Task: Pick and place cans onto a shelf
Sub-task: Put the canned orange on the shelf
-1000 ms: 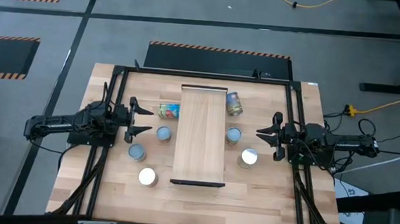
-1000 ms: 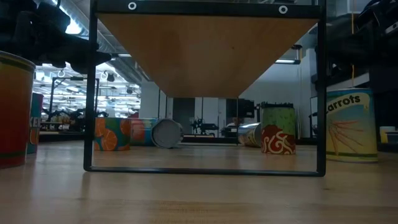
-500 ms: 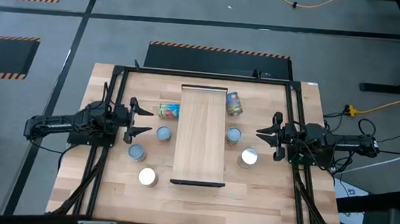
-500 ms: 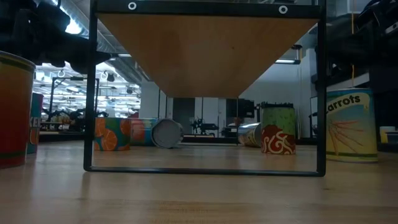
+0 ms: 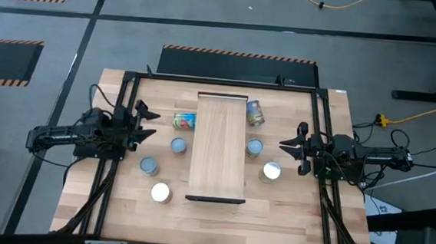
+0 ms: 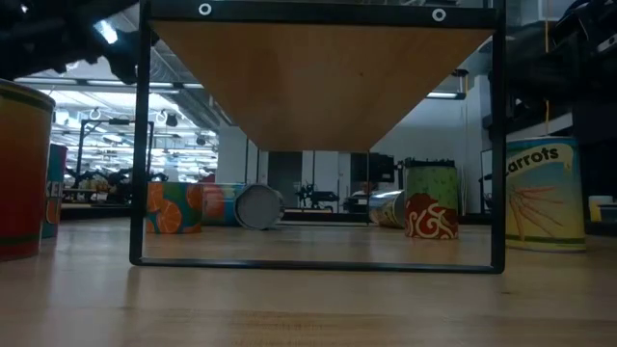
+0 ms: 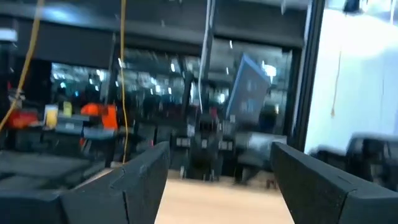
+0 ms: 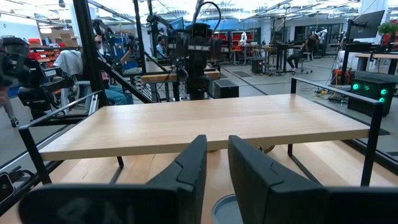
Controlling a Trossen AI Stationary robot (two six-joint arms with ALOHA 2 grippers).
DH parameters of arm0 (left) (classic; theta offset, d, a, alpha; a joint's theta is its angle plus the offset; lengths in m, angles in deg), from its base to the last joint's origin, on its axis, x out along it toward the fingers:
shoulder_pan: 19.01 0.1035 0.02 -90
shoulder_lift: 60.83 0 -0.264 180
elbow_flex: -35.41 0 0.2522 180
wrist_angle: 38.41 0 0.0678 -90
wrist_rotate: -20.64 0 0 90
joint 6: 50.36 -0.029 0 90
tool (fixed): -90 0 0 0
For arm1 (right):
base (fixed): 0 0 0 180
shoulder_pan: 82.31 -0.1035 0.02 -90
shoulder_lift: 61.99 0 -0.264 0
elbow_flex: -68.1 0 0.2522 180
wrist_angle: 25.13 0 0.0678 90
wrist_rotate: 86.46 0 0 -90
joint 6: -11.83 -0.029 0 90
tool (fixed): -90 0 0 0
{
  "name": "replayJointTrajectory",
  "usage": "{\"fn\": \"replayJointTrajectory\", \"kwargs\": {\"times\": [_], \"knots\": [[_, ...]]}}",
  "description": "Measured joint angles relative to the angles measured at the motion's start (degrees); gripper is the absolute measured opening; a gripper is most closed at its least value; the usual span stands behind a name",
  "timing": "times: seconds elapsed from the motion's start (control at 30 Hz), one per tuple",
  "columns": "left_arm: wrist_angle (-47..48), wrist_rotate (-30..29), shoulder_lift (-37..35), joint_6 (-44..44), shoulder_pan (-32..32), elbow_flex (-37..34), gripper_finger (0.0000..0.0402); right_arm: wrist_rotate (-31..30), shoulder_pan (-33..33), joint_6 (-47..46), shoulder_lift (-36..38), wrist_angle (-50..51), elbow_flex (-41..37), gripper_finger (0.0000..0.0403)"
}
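Room first: grey floor with orange-and-black hazard stripes along the edges of dark mats in the upper left and just above the table, plus a yellow cable snaking across the top right. From the low camera the background is a big workshop with strip lights and benches.

The table is pale butcher-block wood, mid-frame, with a black tube frame on it. The shelf sits dead centre in the top-down shot, a long light board running top to bottom with a dark lip at each end. It's raised on thin black legs, so the low camera looks at its underside. Nothing's on it.

Cans are all on the table around it. Left of the shelf: one lying on its side with a green/yellow label, two upright grey-topped ones, and a bright white-topped one toward the lower left. Right of the shelf: a tipped one near the top, a grey-topped one, and a white-topped one.

Only readable writing: "arrots" on the yellow can at the right edge of the low view. Others there show orange slices and a red-and-green label.

Left gripper is mid-left, fingers spread wide, holding nothing. Right gripper is mid-right, fingers narrow, also holding nothing.
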Motion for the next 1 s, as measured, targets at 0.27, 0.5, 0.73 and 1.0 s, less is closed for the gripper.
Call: {"fn": "replayJointTrajectory", "kwargs": {"times": [0.27,0.5,0.73,1.0], "knots": [[-0.1,-8.7,1.9,2.6,0.0,1.7,0.0273,0.0,0.0,0.0,0.0,0.0,0.0,0.0072],[0.0,-11.8,9.2,3.4,0.0,2.8,0.0273,0.0,0.0,0.0,0.0,0.0,0.0,0.0072],[2.1,-12.0,18.8,4.4,-0.2,6.0,0.0273,0.0,0.0,5.8,0.0,0.0,0.0,0.0072],[19.1,-12.5,28.4,4.2,-3.5,16.0,0.0273,0.0,0.0,7.3,0.0,0.0,0.0,0.0072]]}}
